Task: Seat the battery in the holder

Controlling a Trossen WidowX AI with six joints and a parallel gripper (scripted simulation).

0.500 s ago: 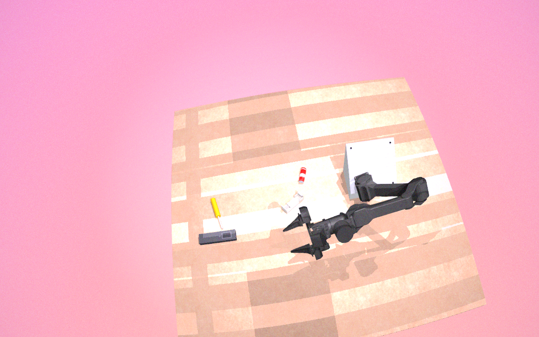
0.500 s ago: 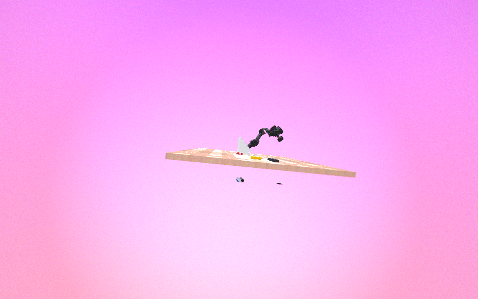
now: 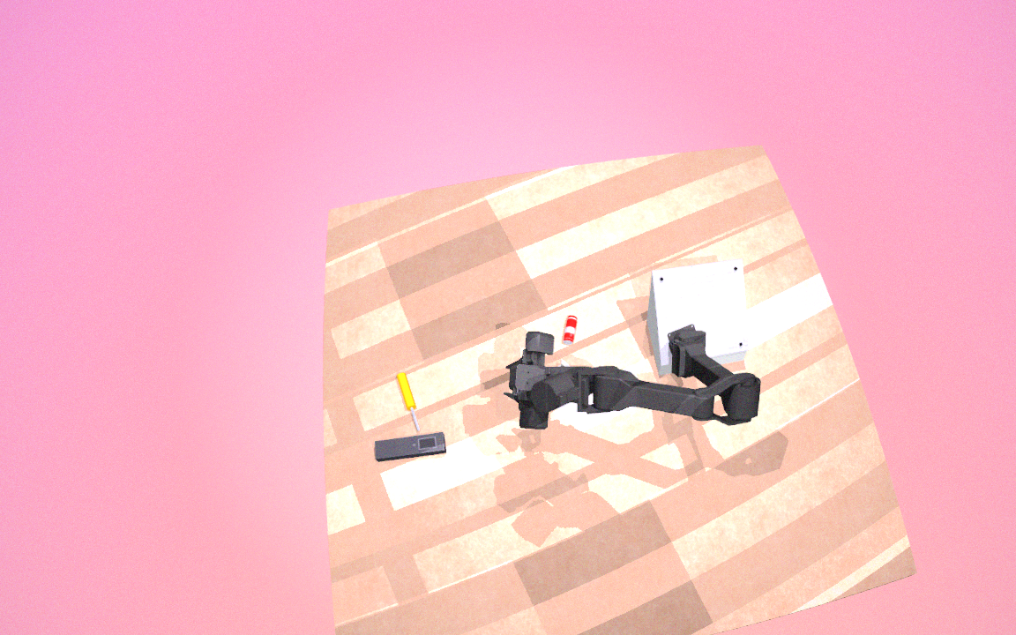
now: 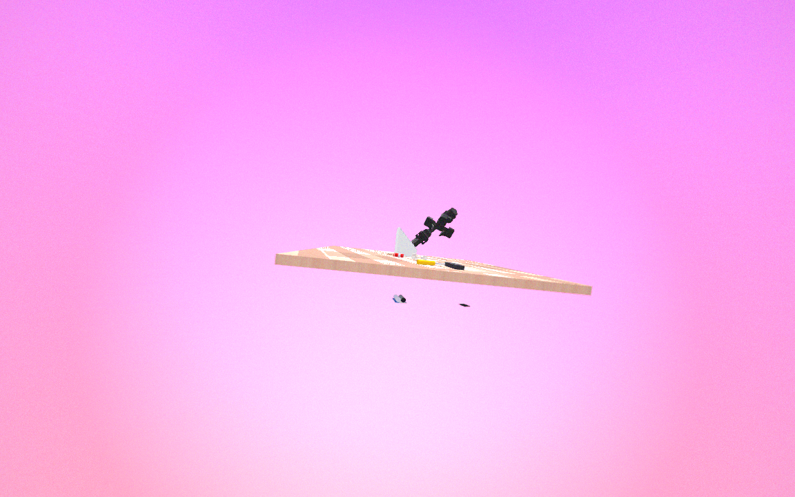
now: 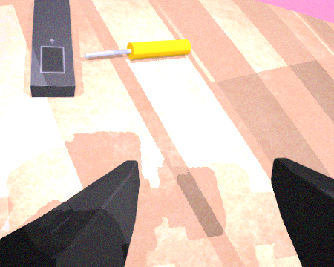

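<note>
screwdriver (image 3: 407, 399): on the desk (image 3: 733, 505), just behind the remote (image 3: 410, 445)
battery (image 3: 570, 329): between the arm's wrist and the base block (image 3: 697, 308)
arm (image 3: 638, 391): reaches left from the base block
hand (image 5: 202, 233): above the desk, remote and screwdriver ahead

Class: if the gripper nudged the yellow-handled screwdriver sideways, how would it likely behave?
The screwdriver looks rigid, so it probably moves as one piece. Its round handle lies flat on the table, so it may roll. The thin shaft might make it pivot instead of sliding straight.
</note>
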